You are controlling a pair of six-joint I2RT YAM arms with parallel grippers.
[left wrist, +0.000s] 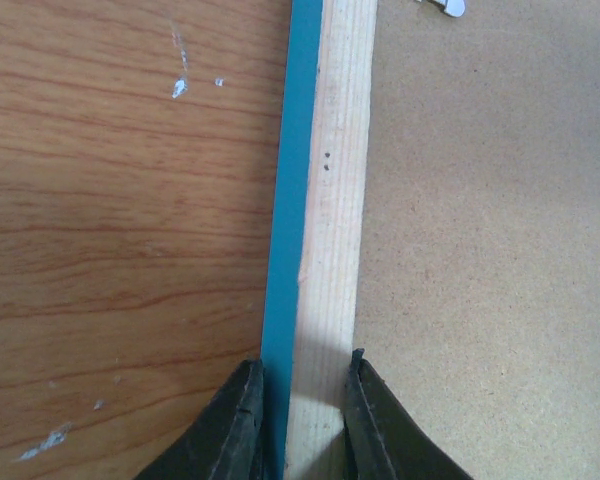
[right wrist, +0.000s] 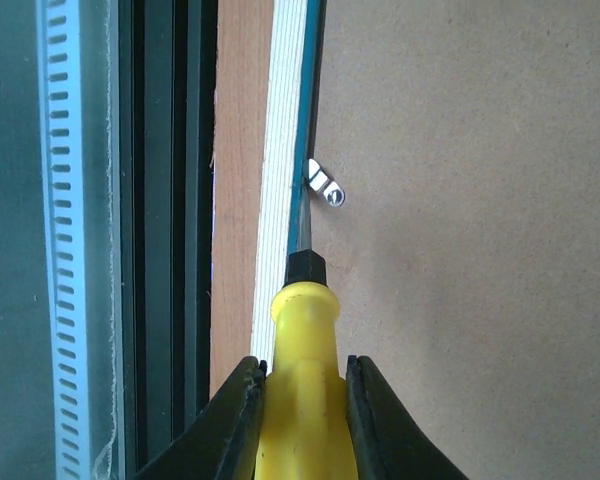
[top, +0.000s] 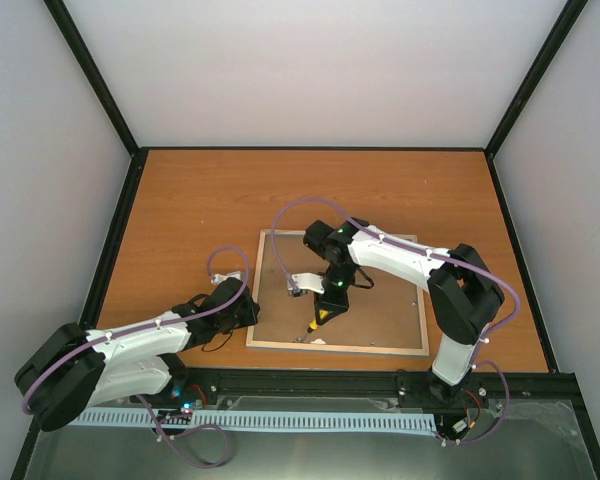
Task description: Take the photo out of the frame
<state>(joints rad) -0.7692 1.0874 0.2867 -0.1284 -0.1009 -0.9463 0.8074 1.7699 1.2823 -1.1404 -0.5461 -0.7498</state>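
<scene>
Plainly, the frame (top: 380,349) lay face down by the middle of the bench's (top: 190,200) near edge, the left tool (left wrist: 300,405) pinching its left rail while the right tool (right wrist: 305,395) pinched the screwdriver (right wrist: 302,320), its blade at the metal clip (right wrist: 326,187) on the near rail. To do this well, I judged, the blade should swing the clip off the backing board (right wrist: 460,260) gently, with the left grip holding firm so nothing skidded. The photo was hidden under that board, and whether the blade's tip touched the clip was hard to make out.
</scene>
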